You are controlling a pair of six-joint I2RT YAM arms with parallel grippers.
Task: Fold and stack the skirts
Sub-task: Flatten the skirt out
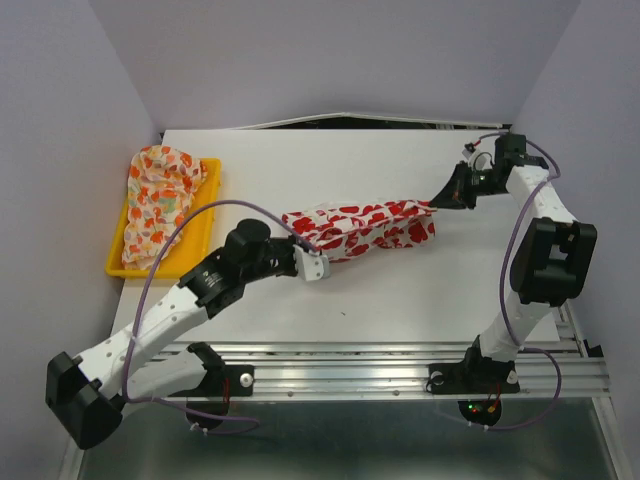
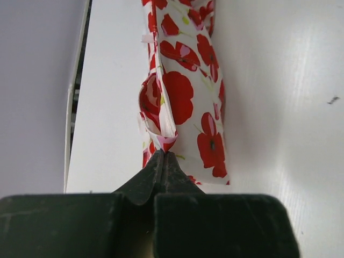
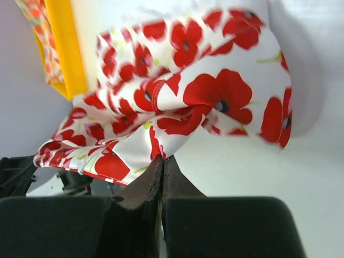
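Top external: red-flowered white skirt stretched across the table — left gripper and right gripper each clamped on an end. My worry: thin pinches slip if I pull tighter — skirt drops crumpled.

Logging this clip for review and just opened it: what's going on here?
Both arms are handling the white skirt with red flowers. The left gripper is shut on one end and the right gripper is shut on the other, so the cloth is drawn out in a long band between them over the table. The cream printed skirt lies crumpled in the yellow tray at the left. Nothing is stacked yet.
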